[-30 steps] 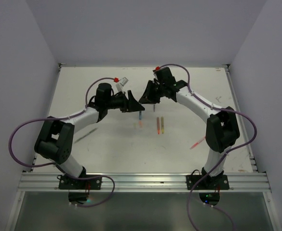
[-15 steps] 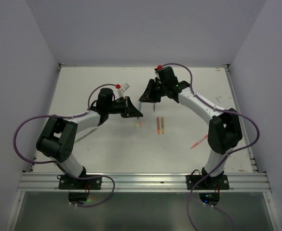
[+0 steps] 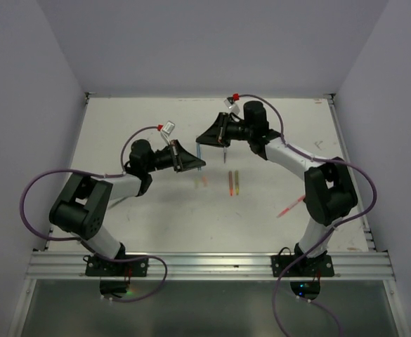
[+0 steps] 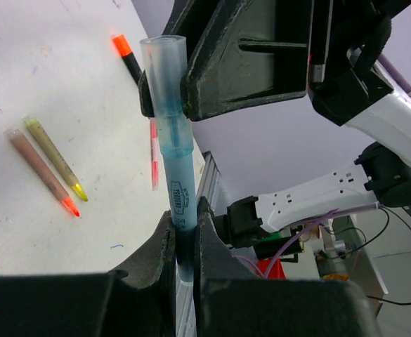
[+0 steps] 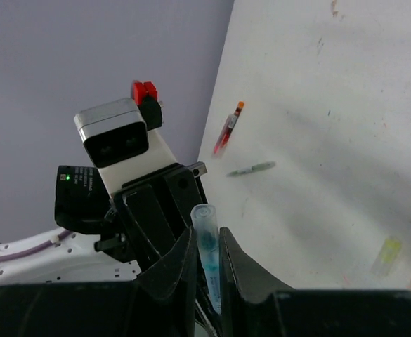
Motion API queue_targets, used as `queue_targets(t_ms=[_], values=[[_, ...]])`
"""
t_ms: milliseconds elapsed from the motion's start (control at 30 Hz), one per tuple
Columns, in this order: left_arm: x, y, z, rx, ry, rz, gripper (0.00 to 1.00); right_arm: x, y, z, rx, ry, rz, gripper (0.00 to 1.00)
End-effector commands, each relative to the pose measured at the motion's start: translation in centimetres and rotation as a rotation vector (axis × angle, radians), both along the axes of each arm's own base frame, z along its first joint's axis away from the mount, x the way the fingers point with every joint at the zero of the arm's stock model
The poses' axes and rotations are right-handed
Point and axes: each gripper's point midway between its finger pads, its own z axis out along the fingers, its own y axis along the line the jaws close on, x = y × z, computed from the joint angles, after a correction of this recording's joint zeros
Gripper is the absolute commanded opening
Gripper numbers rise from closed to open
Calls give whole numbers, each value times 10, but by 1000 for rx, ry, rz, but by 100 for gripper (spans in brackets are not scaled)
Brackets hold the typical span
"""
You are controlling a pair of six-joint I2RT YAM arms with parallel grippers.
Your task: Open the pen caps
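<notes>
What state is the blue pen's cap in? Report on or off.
On: the cap sits joined to the barrel, no gap; right gripper holds the cap, left gripper the barrel.

Left wrist view. A blue pen (image 4: 175, 175) stands near upright at centre. The left gripper (image 4: 185, 232) clamps its labelled barrel between both fingers (image 4: 159, 246); the right gripper (image 4: 166, 91) grips the translucent cap (image 4: 164, 70) above. On the table (image 4: 22, 56) lie a black highlighter (image 4: 131, 67) with an orange tip, a pink pen (image 4: 154, 158), and two pens side by side, one orange-tipped (image 4: 40, 168), one yellow-tipped (image 4: 54, 158).
</notes>
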Motion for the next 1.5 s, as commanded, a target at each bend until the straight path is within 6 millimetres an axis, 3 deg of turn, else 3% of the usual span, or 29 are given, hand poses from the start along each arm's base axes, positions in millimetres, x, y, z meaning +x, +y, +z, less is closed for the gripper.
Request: queue_targets(t_ms=[0, 33, 67, 133, 200, 367, 433, 467, 500, 567, 600, 667, 733, 800, 833, 900, 1000, 1167, 1467], values=[[-59, -8, 32, -59, -167, -260, 0, 41, -11, 51, -6, -227, -187, 0], [-56, -8, 29, -35, -202, -244, 0, 51, -28, 27, -147, -172, -297, 0], [-53, -7, 12, 27, -98, -224, 0, 53, -35, 23, -214, -180, -329, 0], [-33, -7, 3, 126, -146, -145, 0, 55, -52, 20, -303, -196, -394, 0], [-34, -5, -13, 186, -93, -138, 0, 58, -59, 17, -351, -209, -427, 0], [-28, -2, -12, 220, -118, -97, 0, 45, -35, 7, -332, -184, -262, 0], [-24, -2, -11, 233, -132, -78, 0, 35, -24, 9, -299, -173, -183, 17], [-22, -1, -11, 241, -129, -71, 0, 32, -23, 8, -298, -162, -167, 21], [-21, -1, -11, 244, -134, -67, 0, 31, -23, 4, -313, -158, -172, 12], [-19, -1, -12, 249, -130, -59, 0, 27, -25, -2, -324, -142, -165, 11], [-18, -1, -14, 252, -127, -57, 0, 26, -26, 2, -319, -153, -167, 4], [-17, 1, -18, 274, -104, -44, 0, 29, -34, -1, -354, -154, -215, 0], [-7, 9, -21, 326, -105, 26, 0, 26, -48, -25, -468, -72, -235, 0], [5, 25, -30, 404, -69, 120, 0, 26, -49, -35, -520, -61, -195, 0], [11, 34, -22, 438, -104, 170, 0, 18, -51, -55, -566, -7, -167, 0], [20, 61, -38, 563, -33, 274, 0, 7, -51, -77, -595, 53, -127, 0], [27, 83, -42, 665, -6, 346, 0, -12, -53, -113, -668, 127, -80, 0], [29, 88, -48, 696, 16, 350, 0, -38, -45, -152, -786, 181, 25, 0], [33, 85, -37, 689, -23, 336, 0, -48, -48, -186, -889, 192, 36, 0]])
